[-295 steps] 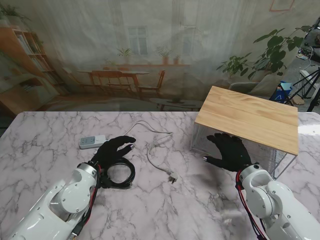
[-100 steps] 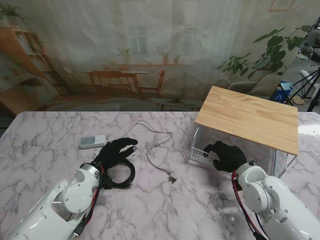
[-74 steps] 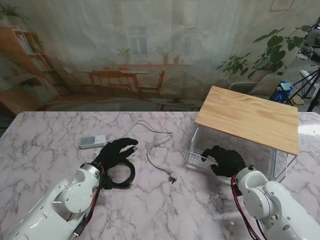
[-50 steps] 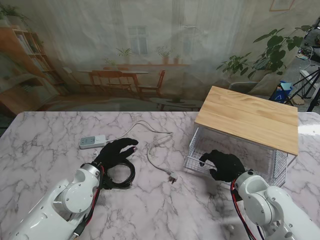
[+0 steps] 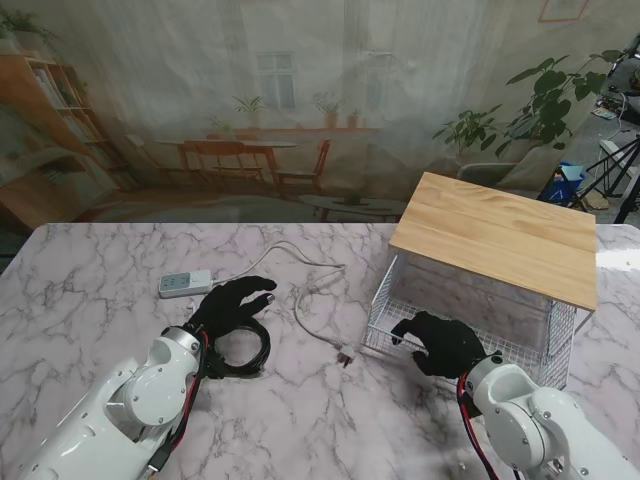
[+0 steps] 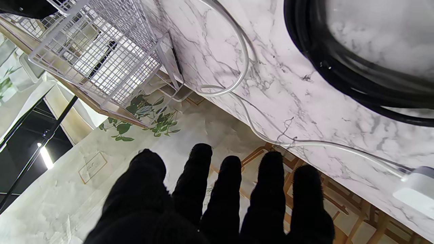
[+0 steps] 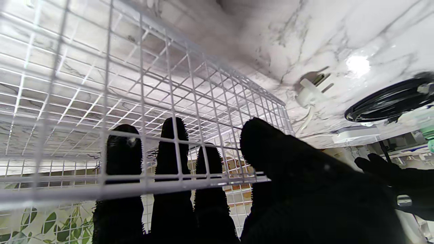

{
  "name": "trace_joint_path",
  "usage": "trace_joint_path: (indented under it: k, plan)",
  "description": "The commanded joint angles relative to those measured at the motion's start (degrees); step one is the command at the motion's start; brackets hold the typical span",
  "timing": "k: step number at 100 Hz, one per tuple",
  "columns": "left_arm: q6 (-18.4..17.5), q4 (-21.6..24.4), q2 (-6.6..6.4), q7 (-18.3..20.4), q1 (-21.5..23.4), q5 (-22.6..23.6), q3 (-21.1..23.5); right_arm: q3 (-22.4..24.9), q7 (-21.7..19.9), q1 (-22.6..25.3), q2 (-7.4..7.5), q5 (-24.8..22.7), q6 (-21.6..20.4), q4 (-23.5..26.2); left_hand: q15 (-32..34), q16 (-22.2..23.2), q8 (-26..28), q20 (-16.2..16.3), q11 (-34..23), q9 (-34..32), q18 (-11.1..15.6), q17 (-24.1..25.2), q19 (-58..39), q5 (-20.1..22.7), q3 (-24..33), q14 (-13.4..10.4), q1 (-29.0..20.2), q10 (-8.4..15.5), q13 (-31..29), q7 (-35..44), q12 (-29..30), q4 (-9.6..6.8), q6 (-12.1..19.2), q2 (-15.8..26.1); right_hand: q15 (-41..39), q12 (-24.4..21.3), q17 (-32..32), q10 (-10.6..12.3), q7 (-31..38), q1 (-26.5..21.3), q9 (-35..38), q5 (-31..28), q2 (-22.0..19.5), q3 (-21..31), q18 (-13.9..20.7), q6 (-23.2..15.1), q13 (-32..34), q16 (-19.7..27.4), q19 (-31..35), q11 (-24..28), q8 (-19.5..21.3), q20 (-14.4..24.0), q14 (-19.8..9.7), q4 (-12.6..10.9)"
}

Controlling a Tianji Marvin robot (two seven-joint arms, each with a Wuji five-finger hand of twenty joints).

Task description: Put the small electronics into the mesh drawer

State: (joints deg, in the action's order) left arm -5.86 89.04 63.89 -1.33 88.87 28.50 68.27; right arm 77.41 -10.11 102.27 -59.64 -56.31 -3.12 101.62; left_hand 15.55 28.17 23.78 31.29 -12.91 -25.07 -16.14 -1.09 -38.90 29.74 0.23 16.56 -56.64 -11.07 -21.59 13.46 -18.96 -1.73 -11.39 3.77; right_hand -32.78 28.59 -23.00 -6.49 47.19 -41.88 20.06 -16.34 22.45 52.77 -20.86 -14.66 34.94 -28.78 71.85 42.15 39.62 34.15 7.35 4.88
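While gripped by right hand (image 5: pixel 440 343), mesh drawer (image 5: pixel 395 322).

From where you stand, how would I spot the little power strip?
Start at the white marble table and find the left hand over a coiled black cable. Just farther from me and left lies the small white and grey rectangular power strip, the only flat, boxy item among the cables.

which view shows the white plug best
The right wrist view: the white plug is close, its prongs visible on the marble. The stand view shows the plug small, at the cable's end nearer to me. The left wrist view shows cable, no plug.
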Motion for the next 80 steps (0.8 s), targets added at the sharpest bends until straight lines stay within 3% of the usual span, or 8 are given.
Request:
trace_joint_path:
  k: [1, 15, 27, 55, 73, 80]
  plan:
    - [0.2, -0.1, 0.04, 0.8, -0.1, 0.0, -0.1, -0.1, -0.2, 0.8, -0.04, 0.0, -0.2, 0.8, -0.9, 0.1, 0.5, 1.0, 0.5, -0.3, -0.1, 0.7, 1.6, 0.3, -1.4, -0.2, 0.6, 1.3, 0.4, 0.3, -0.7, 1.47, -0.1, 2.5, -2.5, -0.3, 0.8, -0.1, -2.2, -4.2, -0.1, -1.1, -4.0, 2.2, 0.2, -5.8, -0.3, 0.5, 0.5, -1.0, -1.4, -0.9, 0.1, -1.4]
    - [0.1, -0.1, 0.04, 0.8, -0.1, 0.0, -0.1, 0.4, 0.8, 1.2, -0.06, -1.2, -1.0, 0.7, -0.9, 0.1, 0.5, 1.0, 0.5, -0.3, -0.2, 0.6, 1.6, 0.3, -1.4, -0.3, 0.7, 1.3, 0.3, 0.3, -0.7, 1.48, 0.0, 2.4, 3.2, -2.6, 7.5, 0.2, -3.1, 0.6, -1.2, -0.6, -2.8, 2.6, -1.9, -5.5, -3.4, 3.2, -5.7, -4.3, -2.6, -3.2, 0.1, -1.8]
    - [0.1, -0.2, 0.03, 0.8, -0.1, 0.0, -0.1, 1.2, 2.1, 1.9, -0.09, -2.4, -2.1, 0.7, -0.9, 0.1, 0.5, 1.0, 0.5, -0.3, -0.2, 0.7, 1.7, 0.3, -1.4, -0.2, 0.7, 1.3, 0.4, 0.3, -0.7, 1.48, -0.1, 2.4, 9.2, -5.0, 12.9, -0.5, -7.4, 12.7, -3.1, 0.4, -2.1, -1.8, -2.5, -3.0, -6.7, 6.1, -12.5, -7.6, -4.8, -5.8, 0.7, -2.0]
    - [0.1, -0.3, 0.02, 0.9, -0.2, 0.1, -0.2, 2.6, 5.3, 3.5, -0.52, -2.3, -3.0, 1.5, -0.9, 0.1, 0.5, 1.0, 0.5, -0.3, -0.1, 0.6, 1.6, 0.3, -1.4, -0.2, 0.6, 1.2, 0.4, 0.3, -0.7, 1.47, 0.0, 2.4, 11.6, -5.7, 14.8, -1.0, -10.3, 18.3, -4.5, 0.8, -2.1, -8.5, -2.4, 0.2, -8.0, 6.6, -14.6, -9.5, -5.8, -6.3, 1.0, -2.4]
    - [0.1, -0.3, 0.02, 0.8, -0.2, 0.1, -0.3, 3.3, 7.1, 4.7, -0.85, -2.7, -2.0, 3.2, -0.9, 0.1, 0.5, 1.0, 0.5, -0.2, -0.1, 0.6, 1.6, 0.3, -1.4, -0.3, 0.7, 1.3, 0.4, 0.3, -0.7, 1.48, 0.0, 2.4, 13.8, -7.7, 15.5, -1.8, -14.1, 20.7, -4.3, 0.4, -8.3, -17.9, -1.2, 7.1, -8.9, 7.7, -15.4, -11.5, -7.9, -6.4, 1.7, -2.7]
    - [0.1, -0.4, 0.03, 0.8, -0.2, 0.2, -0.3, 3.7, 9.2, 5.1, -1.19, -2.1, -2.2, 3.8, -1.0, 0.1, 0.5, 1.0, 0.6, 0.0, -0.1, 0.6, 1.6, 0.3, -1.4, -0.4, 0.6, 1.4, 0.5, 0.3, -0.7, 1.48, -0.1, 2.4, 15.1, -8.2, 16.0, -1.8, -14.7, 20.3, -3.6, -0.3, -9.2, -19.7, -1.5, 7.8, -9.1, 8.6, -16.1, -11.7, -8.5, -6.7, 1.8, -3.0]
